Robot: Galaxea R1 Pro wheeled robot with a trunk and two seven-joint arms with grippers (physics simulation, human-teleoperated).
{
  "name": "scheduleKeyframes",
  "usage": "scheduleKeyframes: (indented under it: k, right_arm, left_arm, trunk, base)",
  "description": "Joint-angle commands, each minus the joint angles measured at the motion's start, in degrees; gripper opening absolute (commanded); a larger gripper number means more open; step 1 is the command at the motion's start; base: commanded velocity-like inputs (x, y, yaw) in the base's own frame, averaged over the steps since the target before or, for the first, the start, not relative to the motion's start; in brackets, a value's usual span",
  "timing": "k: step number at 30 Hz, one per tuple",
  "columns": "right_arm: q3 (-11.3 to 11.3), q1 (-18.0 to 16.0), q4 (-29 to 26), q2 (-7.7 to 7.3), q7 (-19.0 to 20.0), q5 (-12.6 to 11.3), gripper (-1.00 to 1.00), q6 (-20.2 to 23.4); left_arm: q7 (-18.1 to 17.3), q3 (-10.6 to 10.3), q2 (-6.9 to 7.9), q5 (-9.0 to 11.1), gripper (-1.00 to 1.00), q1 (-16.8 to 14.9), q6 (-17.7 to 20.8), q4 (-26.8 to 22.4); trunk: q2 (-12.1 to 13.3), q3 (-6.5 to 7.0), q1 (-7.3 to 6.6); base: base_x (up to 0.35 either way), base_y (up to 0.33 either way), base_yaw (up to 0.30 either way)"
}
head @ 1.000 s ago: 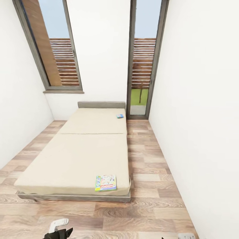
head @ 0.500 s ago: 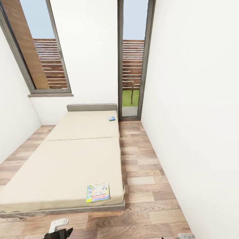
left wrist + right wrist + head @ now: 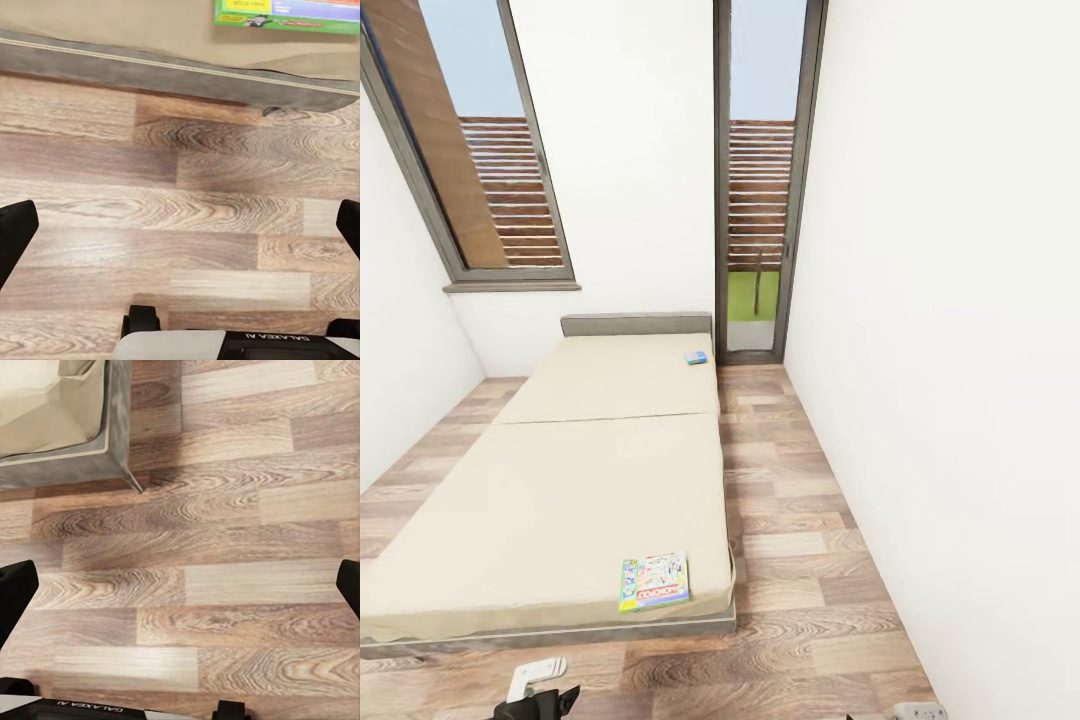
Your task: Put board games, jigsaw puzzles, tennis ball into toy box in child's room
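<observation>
bed (image 3: 560,500) at 12 o'clock, robot facing its foot | green-edged board game (image 3: 655,580) lay flat at bed's near corner, 6 o'clock; small blue board game (image 3: 697,357) at 1 o'clock near headboard | both jaws spread wide, holding nothing, over wood floor (image 3: 225,547) | advice: roll closer, reach near box first, pinch its edge | toy box unseen

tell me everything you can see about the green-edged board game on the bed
The green-edged board game is a flat rectangular box with a busy printed lid: a green border, a pale illustrated middle and a red banner along its near edge. It lies flat, lid up and slightly skewed, on the beige mattress of the bed, close to the foot-end corner on the side nearer the glass door. Nothing rests on it and no gripper touches it. In the left wrist view its green edge sits just behind the grey bed frame.
</observation>
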Motion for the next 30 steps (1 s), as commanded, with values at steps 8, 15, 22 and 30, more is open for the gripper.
scheduleKeyframes:
  k: [8,15,22,30]
  right_arm:
    - [0.01,-0.05,0.06,0.03,0.41,-0.54,1.00,-0.07]
    - [-0.20,-0.05,-0.05,0.08,0.80,-0.71,1.00,0.12]
    - [-0.57,-0.13,-0.79,-0.31,1.07,-1.30,1.00,2.76]
    - [-1.06,-2.79,-7.65,-0.64,1.19,-3.06,1.00,15.83]
  left_arm:
    - [-0.42,0.30,0.02,0.29,1.00,-0.05,0.10,0.06]
    - [-1.36,0.70,0.09,0.74,1.00,-0.08,0.53,0.05]
    - [-7.61,2.39,0.33,2.46,1.00,-0.59,7.25,-0.44]
    - [-20.09,6.90,3.32,7.14,1.00,-3.67,23.99,-2.23]
  trunk:
    - [-0.11,-0.12,0.03]
    - [-0.11,-0.12,0.03]
    - [-0.11,-0.12,0.03]
    - [-0.11,-0.12,0.03]
  base:
    - [0.000,0.000,0.000]
    - [0.000,0.000,0.000]
    - [0.000,0.000,0.000]
    - [0.000,0.000,0.000]
